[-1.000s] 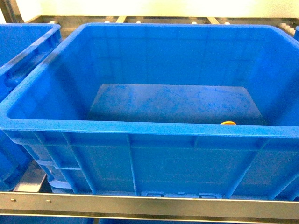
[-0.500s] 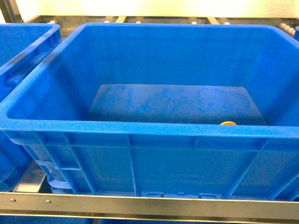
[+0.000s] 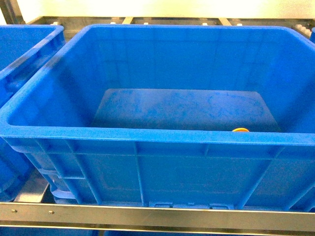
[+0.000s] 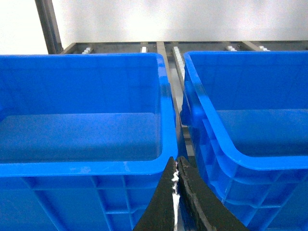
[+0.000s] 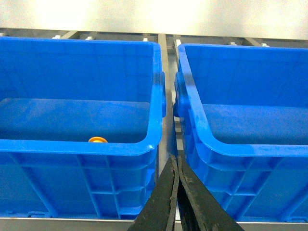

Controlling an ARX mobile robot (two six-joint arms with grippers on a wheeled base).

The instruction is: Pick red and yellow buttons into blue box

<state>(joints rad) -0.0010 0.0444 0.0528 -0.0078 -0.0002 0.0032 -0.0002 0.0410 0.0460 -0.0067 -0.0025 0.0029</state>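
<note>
The blue box (image 3: 147, 135) fills the head view, a deep crate with a thick rim. A yellow button cap (image 3: 240, 130) peeks just over its near rim on the right of the floor; the same cap (image 5: 97, 139) shows in the right wrist view inside the left crate (image 5: 72, 147). The red button is out of view. My left gripper (image 4: 175, 163) is shut with nothing in it, in front of the gap between two crates. My right gripper (image 5: 175, 161) is also shut and empty, low before another such gap. Neither gripper appears in the head view.
A second blue crate (image 3: 19, 64) stands to the left of the box, and another (image 5: 250, 149) to its right. All rest on a metal rack with a front rail (image 3: 157, 216) and roller rails (image 4: 168, 53) behind. A pale wall lies beyond.
</note>
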